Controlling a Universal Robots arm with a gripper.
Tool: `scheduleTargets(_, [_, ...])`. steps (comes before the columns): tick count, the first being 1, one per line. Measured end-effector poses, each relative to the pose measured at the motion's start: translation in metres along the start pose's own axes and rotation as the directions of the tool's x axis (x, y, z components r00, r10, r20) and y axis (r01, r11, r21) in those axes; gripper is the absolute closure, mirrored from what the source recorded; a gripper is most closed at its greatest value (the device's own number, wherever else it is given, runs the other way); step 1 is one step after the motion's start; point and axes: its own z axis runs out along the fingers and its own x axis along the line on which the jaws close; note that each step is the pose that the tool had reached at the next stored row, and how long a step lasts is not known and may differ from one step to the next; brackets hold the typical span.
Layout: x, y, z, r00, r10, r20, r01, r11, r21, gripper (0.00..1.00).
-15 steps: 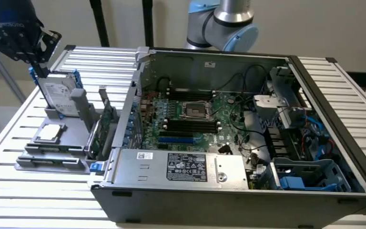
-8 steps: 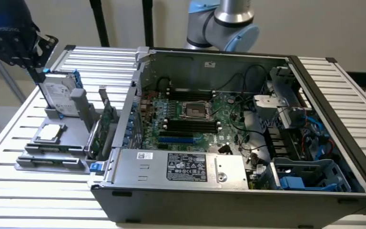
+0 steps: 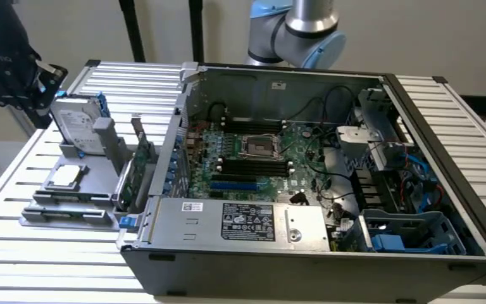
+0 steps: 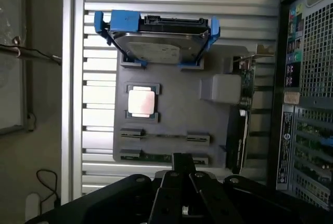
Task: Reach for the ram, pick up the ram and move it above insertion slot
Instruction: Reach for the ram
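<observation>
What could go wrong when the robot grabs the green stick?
The ram lies low in its gray holder, so the gripper might slip off its thin edge. The expansion card stands close and could get bumped. The memory slots look alike, so it might aim at the wrong one.

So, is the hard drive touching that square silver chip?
Apart. The wrist view shows a strip of bare gray tray between the hard drive and the chip.

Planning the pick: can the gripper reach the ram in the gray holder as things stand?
Likely yes: the gripper is still high above the table, but the ram sits exposed in the gray holder, nothing covering it; the hard drive stands apart.
</observation>
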Motion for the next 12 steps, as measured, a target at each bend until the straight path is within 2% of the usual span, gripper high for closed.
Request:
scheduleTargets(8, [0.001,-0.0341,0.0045,1.0,0.0,-0.002,0.0,1.0,0.0042,0.89])
scheduleTargets(10, [0.001,-0.0378,0.0061,1.0,0.0,-0.0025,0.0,1.0,0.0058,0.89])
scheduleTargets(12, [0.001,-0.038,0.0067,0.9999,-0.014,-0.0042,0.014,0.9999,0.0067,0.89])
